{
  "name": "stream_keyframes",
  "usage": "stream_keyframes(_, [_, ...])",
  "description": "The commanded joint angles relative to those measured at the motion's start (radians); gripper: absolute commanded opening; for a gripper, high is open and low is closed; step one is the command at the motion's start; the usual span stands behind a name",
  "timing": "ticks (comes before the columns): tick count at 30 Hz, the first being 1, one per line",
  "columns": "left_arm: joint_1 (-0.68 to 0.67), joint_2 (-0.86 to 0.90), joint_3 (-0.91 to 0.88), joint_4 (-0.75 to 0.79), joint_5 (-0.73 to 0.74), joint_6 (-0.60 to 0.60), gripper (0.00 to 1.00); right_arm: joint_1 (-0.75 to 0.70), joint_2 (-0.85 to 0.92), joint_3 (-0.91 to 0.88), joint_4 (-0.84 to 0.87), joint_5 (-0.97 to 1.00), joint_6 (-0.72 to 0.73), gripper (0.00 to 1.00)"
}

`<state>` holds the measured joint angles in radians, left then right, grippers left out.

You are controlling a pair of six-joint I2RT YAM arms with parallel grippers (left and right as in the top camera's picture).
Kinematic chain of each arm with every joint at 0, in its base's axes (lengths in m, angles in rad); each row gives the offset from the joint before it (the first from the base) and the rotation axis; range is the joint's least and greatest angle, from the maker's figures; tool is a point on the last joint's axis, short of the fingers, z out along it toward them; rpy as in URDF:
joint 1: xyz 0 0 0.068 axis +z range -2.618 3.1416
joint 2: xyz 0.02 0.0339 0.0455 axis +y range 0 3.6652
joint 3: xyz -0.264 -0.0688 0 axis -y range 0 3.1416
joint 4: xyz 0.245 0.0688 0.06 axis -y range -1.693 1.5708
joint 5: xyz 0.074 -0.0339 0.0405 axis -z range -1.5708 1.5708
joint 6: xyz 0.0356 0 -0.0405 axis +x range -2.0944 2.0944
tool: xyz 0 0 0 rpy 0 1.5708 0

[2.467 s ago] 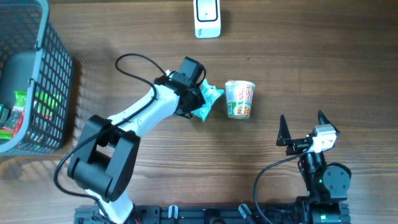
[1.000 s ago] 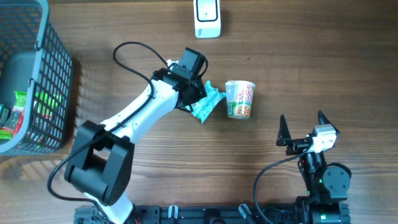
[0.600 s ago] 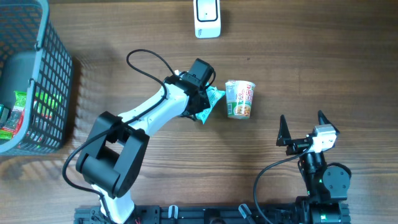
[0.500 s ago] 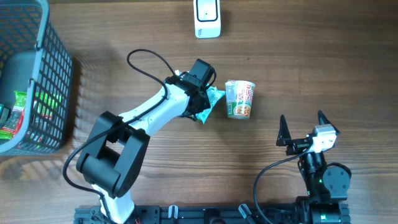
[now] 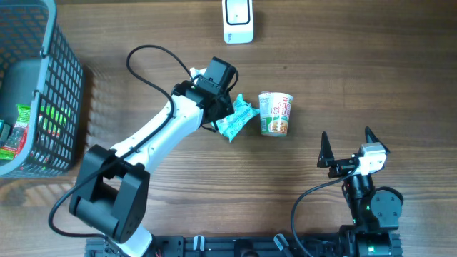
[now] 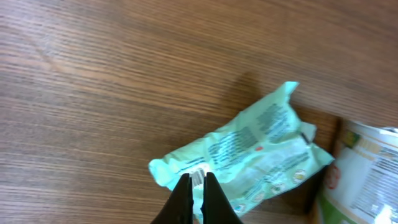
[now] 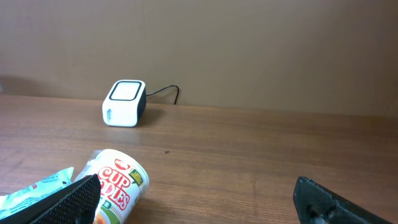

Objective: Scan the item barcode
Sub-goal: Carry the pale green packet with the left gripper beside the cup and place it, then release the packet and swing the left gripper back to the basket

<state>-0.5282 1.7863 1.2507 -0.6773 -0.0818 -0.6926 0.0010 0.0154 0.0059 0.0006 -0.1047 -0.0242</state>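
A teal snack packet [image 5: 238, 118] lies flat on the wooden table, just left of a cup of noodles [image 5: 275, 113] on its side. My left gripper [image 5: 223, 113] is shut on the packet's left edge. In the left wrist view the fingertips [image 6: 198, 185] pinch the packet [image 6: 261, 149] where a small barcode strip shows. The white scanner [image 5: 238, 20] stands at the table's far edge, well apart from the packet. My right gripper [image 5: 348, 147] rests open near the front right, holding nothing. Its view shows the scanner [image 7: 124, 94], the cup [image 7: 118, 185] and a corner of the packet [image 7: 31, 194].
A dark grey wire basket [image 5: 43, 43] with green-wrapped goods inside fills the left edge. The left arm's black cable [image 5: 146, 57] loops above the table. The cup [image 6: 364, 177] almost touches the packet's right end.
My left arm has swung slightly left and back, leaving the packet in place; more of the packet shows beside the wrist. The right arm and the cup have not moved.
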Motion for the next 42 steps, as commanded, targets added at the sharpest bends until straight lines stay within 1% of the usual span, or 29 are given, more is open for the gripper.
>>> stream_keyframes(1, [-0.002,0.043,-0.042,0.004,-0.024,0.008,0.04,-0.005,-0.006,-0.001,0.006,-0.002,0.001,1.0])
stream_keyframes(6, [-0.005,0.105,-0.085,0.051,-0.02,0.004,0.04,-0.005,-0.006,-0.001,0.006,-0.002,0.0,1.0])
stream_keyframes(9, [-0.008,0.145,-0.108,0.101,0.021,0.004,0.05,-0.005,-0.006,-0.001,0.006,-0.002,0.0,1.0])
stream_keyframes(11, [-0.008,0.16,-0.109,0.101,0.051,0.005,0.04,-0.005,-0.006,-0.001,0.006,-0.001,0.001,1.0])
stream_keyframes(15, [-0.008,0.149,-0.108,0.051,0.079,0.005,0.04,-0.005,-0.006,-0.001,0.006,-0.001,0.0,1.0])
stream_keyframes(18, [-0.008,0.116,-0.108,-0.016,0.121,0.005,0.04,-0.005,-0.006,-0.001,0.006,-0.001,0.001,1.0])
stream_keyframes(21, [-0.009,0.061,-0.106,-0.074,0.122,0.014,0.04,-0.005,-0.006,-0.001,0.006,-0.001,0.0,1.0])
stream_keyframes(23, [-0.006,0.005,-0.103,-0.084,0.121,0.035,0.05,-0.005,-0.006,-0.001,0.006,-0.001,0.0,1.0])
stream_keyframes(26, [0.0,-0.085,-0.098,-0.079,0.105,0.036,0.09,-0.005,-0.006,-0.001,0.006,-0.002,0.0,1.0])
stream_keyframes(27, [0.007,-0.148,-0.085,-0.08,0.101,0.066,0.09,-0.005,-0.006,-0.001,0.006,-0.002,0.001,1.0])
stream_keyframes(29, [0.021,-0.207,-0.058,-0.086,0.082,0.101,0.11,-0.005,-0.006,-0.001,0.006,-0.001,0.0,0.99])
stream_keyframes(32, [0.071,-0.279,0.025,-0.137,0.045,0.131,0.16,-0.005,-0.006,-0.001,0.006,-0.002,0.0,1.0])
stream_keyframes(35, [0.165,-0.33,0.167,-0.216,-0.019,0.14,0.29,-0.005,-0.006,-0.001,0.006,-0.001,0.0,1.0])
stream_keyframes(36, [0.206,-0.341,0.223,-0.24,-0.038,0.142,0.37,-0.005,-0.006,-0.001,0.006,-0.001,0.0,1.0])
stream_keyframes(37, [0.262,-0.35,0.291,-0.261,-0.052,0.162,0.48,-0.005,-0.006,-0.001,0.006,-0.001,0.0,1.0])
stream_keyframes(38, [0.31,-0.355,0.342,-0.272,-0.052,0.174,0.55,-0.005,-0.006,-0.001,0.006,-0.001,0.0,1.0])
stream_keyframes(39, [0.364,-0.357,0.391,-0.282,-0.051,0.173,0.6,-0.005,-0.006,-0.001,0.006,-0.001,0.0,1.0])
stream_keyframes(41, [0.476,-0.357,0.469,-0.285,-0.051,0.173,0.73,-0.005,-0.006,-0.001,0.006,-0.001,0.001,1.0])
stream_keyframes(42, [0.534,-0.357,0.495,-0.283,-0.051,0.173,0.76,-0.005,-0.006,-0.001,0.006,-0.001,0.0,1.0])
